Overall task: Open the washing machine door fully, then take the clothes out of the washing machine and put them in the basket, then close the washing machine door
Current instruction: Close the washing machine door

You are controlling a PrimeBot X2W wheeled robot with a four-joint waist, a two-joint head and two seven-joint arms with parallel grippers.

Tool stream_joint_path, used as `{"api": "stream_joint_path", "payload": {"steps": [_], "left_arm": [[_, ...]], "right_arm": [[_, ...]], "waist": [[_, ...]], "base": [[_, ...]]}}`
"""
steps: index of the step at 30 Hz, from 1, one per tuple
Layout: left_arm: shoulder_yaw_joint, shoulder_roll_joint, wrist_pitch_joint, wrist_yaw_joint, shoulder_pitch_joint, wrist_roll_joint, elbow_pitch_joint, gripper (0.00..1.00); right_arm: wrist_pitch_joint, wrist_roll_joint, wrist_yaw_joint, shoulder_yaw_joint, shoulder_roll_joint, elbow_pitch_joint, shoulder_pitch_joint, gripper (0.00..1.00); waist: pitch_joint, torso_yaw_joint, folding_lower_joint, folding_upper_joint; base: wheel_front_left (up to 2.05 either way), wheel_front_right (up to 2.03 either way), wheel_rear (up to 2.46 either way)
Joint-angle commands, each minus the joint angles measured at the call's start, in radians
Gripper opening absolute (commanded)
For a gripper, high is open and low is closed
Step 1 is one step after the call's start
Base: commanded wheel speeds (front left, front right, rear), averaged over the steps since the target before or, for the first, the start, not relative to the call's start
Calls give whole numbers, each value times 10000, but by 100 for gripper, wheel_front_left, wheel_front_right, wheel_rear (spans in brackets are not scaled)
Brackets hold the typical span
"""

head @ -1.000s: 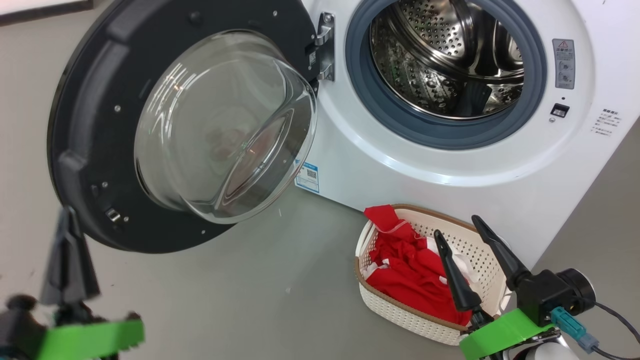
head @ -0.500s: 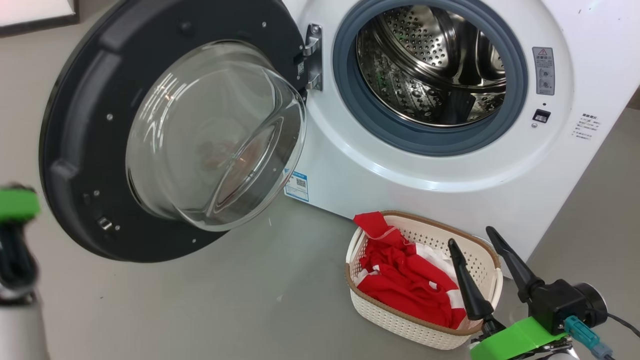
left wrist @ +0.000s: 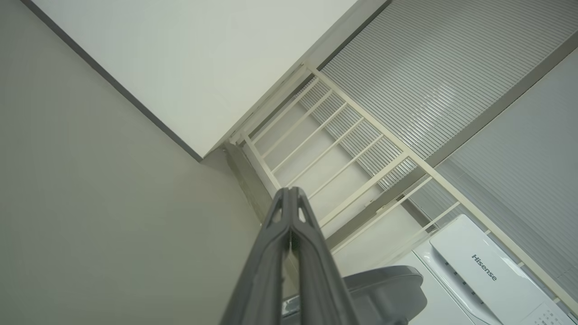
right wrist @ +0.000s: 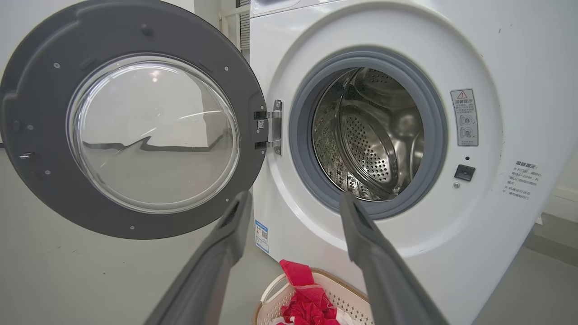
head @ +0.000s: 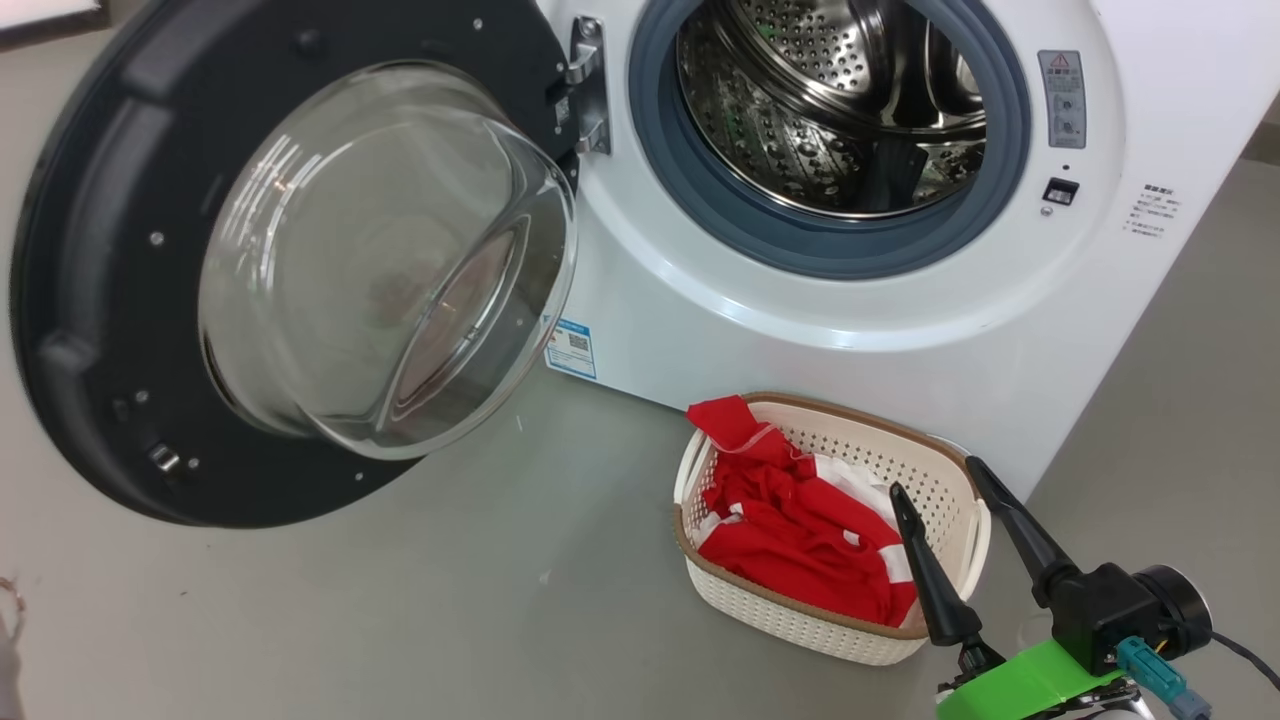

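The washing machine (head: 880,330) (right wrist: 451,216) stands with its round black-rimmed door (head: 290,260) (right wrist: 131,122) swung wide open to the left, and the steel drum (head: 830,100) (right wrist: 370,135) holds no clothes that I can see. The red and white clothes (head: 800,530) (right wrist: 307,302) lie in the cream basket (head: 800,615) (right wrist: 343,293) on the floor in front of the machine. My right gripper (head: 935,478) (right wrist: 295,198) is open, empty, just right of the basket. My left gripper (left wrist: 290,192) is shut on nothing, pointing up past the door's edge toward a wall corner.
Grey floor (head: 450,600) spreads below the open door and left of the basket. In the left wrist view a white rail (left wrist: 343,149) and blinds run behind the machine's top panel (left wrist: 478,266). A small blue label (head: 571,348) sits low on the machine's front.
The head camera has shifted, sliding the whole scene left. My left gripper has risen out of the head view's lower left. The right gripper stays open beside the basket.
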Motion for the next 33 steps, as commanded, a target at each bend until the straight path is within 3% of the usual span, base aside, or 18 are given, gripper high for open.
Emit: {"api": "stream_joint_path", "payload": {"steps": [1,8,19,33], "left_arm": [[221,644,202,102,-326,-116,85,0],[405,1028,1334,224,-648,-561,1294,0],[521,1435,3528,-803,-777,-1422,2229,0],[810,1523,4920,-1158,-807,-2186,2884,0]], "right_arm": [[-63,-130,46,239,-72,-230,-334,100],[-63,-285,46,256,-72,-223,-430,100],[-63,-359,46,364,-72,-200,-505,100],[-63,-394,46,454,-72,-172,-510,100]], "waist": [[97,-114,0,-1],[230,-287,0,-1],[395,-515,0,-1],[374,-575,0,-1]], "base": [[0,0,0],[0,0,0],[0,0,0],[0,0,0]]}}
